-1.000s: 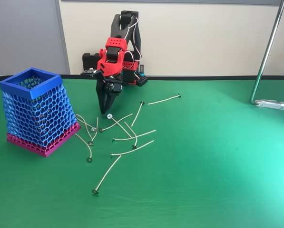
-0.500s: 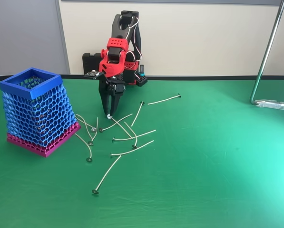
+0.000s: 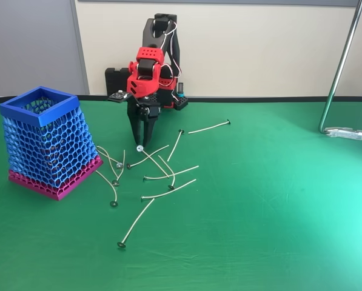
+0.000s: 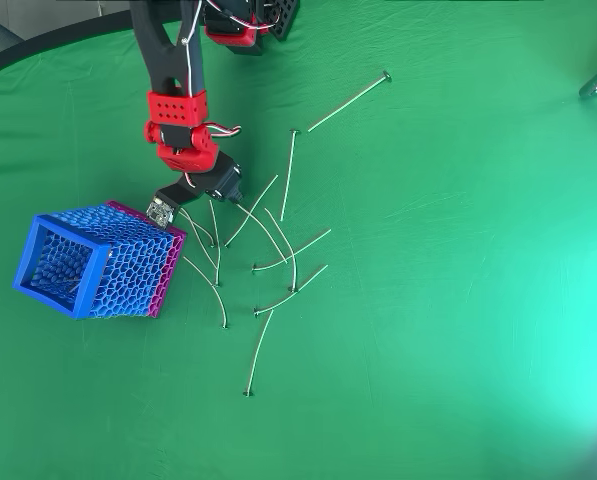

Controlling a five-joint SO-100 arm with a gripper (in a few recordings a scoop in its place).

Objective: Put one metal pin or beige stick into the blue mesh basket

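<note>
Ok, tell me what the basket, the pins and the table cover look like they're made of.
The blue mesh basket looks like matte 3D-printed plastic: a regular honeycomb lattice, a solid blue rim and a pink base band. The pins look like thin pale wire or stick, each with a small disc foot; metal or not is unclear. The table cover looks like green felt-like cloth, matte with faint ripples.
</note>
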